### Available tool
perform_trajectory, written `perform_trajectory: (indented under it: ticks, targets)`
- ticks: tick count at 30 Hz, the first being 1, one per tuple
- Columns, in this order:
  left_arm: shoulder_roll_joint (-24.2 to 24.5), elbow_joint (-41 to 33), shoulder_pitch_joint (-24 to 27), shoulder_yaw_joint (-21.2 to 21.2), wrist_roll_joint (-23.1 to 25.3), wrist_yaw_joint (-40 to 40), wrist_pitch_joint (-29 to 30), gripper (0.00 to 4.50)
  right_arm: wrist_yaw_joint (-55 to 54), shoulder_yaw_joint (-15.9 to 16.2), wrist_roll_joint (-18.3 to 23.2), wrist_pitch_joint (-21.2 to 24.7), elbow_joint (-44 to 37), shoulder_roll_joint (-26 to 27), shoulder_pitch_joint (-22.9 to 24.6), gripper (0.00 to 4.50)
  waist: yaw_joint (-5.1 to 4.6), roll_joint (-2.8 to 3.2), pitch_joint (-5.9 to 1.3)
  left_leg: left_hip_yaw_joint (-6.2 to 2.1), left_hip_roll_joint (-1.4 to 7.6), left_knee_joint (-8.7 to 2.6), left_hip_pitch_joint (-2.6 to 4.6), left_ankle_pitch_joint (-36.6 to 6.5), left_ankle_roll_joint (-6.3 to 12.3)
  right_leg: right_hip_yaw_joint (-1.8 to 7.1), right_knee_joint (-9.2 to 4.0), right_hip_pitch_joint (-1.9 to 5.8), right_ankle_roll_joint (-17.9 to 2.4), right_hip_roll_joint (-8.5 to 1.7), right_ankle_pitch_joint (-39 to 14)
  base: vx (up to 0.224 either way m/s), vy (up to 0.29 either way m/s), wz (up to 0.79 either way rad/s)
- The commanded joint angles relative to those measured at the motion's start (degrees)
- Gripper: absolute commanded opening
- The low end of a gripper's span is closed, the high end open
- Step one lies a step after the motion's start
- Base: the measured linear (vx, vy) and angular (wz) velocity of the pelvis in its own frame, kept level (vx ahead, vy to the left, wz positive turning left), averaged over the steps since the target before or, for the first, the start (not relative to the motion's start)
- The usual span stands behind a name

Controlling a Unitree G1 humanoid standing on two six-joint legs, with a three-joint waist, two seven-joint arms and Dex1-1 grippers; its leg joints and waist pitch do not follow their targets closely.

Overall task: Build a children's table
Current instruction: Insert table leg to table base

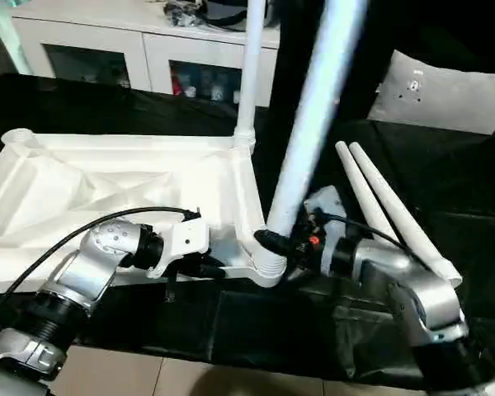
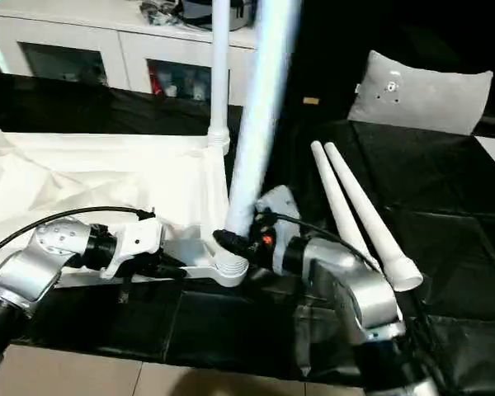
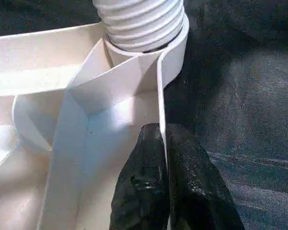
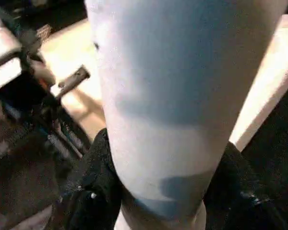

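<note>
The children's table top [image 1: 82,190] lies upside down on black cloth, ribbed underside up. One leg [image 1: 249,74] stands upright in its far right corner socket. A second leg [image 1: 313,115] leans a little, its threaded foot at the near right corner socket [image 1: 269,266]. My right gripper [image 1: 274,242] is shut around this leg just above the socket, with a black finger [image 4: 89,177] on each side. My left gripper [image 3: 162,132] is shut on the top's thin rim [image 3: 159,91] close to that corner. Two loose legs [image 1: 388,206] lie side by side on the cloth to the right.
A white cabinet [image 1: 140,49] with glass doors stands behind the table top. A grey cushion [image 1: 441,91] rests at the back right. The black cloth [image 1: 256,322] ends at a tiled floor [image 1: 148,375] near the front.
</note>
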Motion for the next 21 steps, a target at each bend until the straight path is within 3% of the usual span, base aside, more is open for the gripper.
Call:
perform_trajectory:
  ticks: [1, 2, 7, 10, 11, 15, 21]
  targets:
    - [-0.5, -0.2, 0.0, 1.1, 0.0, 1.6, -0.2, 0.00, -0.1, 0.0, 0.8, 0.5, 2.0, 0.1, 2.7, 1.90, -0.23, 1.02, -3.03, 2.00, -0.47, -4.72, -1.27, -9.1, -0.69, 2.31, -3.84, 3.52, -9.9, -2.24, -14.0, 0.000, 0.000, 0.00]
    - [-0.4, -0.3, 0.3, 1.2, -0.1, 1.8, 0.0, 0.00, 0.0, -0.2, 1.1, -0.4, 2.0, 0.4, 3.9, 1.90, -0.17, 1.30, -3.03, 2.01, -0.46, -4.74, -1.26, -9.0, -0.60, 2.32, -3.90, 3.48, -9.9, -2.26, -13.6, 0.000, 0.000, 0.00]
    - [-0.2, -0.6, 0.9, 1.3, -0.1, 1.9, 0.0, 0.00, 1.6, 0.7, 0.1, -4.4, 2.2, 0.2, 7.7, 1.90, -0.14, 1.29, -3.00, 2.00, -0.47, -4.79, -1.33, -9.4, -0.36, 2.28, -3.94, 3.58, -10.0, -2.21, -13.2, 0.000, 0.000, 0.00]
    - [-0.1, -0.6, 0.9, 1.3, 0.0, 2.0, 0.0, 0.00, 2.2, 1.9, -2.1, -6.6, 1.7, -0.4, 9.1, 1.90, -0.16, 1.39, -2.94, 2.01, -0.51, -4.83, -1.35, -10.0, -0.24, 2.27, -4.14, 3.53, -9.6, -2.21, -14.5, 0.000, 0.000, 0.00]
    - [0.1, -0.1, 0.8, 1.3, 0.1, 2.0, -0.2, 0.00, 2.3, 4.1, -5.3, -9.0, 1.9, -2.1, 9.7, 1.90, -0.16, 1.34, -2.87, 1.96, -0.50, -4.90, -1.34, -10.1, -0.25, 2.25, -4.18, 3.54, -9.2, -2.14, -15.3, 0.000, 0.000, 0.00]
    - [0.5, 0.5, 0.4, 1.0, 0.6, 1.8, -0.8, 0.00, 2.3, 7.0, -9.1, -11.6, 3.2, -4.4, 9.2, 1.90, -0.20, 1.38, -2.95, 1.98, -0.50, -4.86, -1.33, -9.6, -0.11, 2.27, -4.06, 3.61, -9.3, -2.10, -14.0, 0.000, 0.000, 0.00]
    - [0.8, 0.4, 0.0, 0.1, 1.2, 0.9, -1.7, 0.00, 4.1, 9.0, -10.6, -11.8, 4.9, -5.3, 6.5, 1.90, -0.61, 1.25, -2.44, 1.82, -0.50, -5.16, -1.17, -13.9, 0.19, 2.22, -4.66, 3.26, -8.2, -2.06, -19.9, 0.000, 0.000, 0.00]
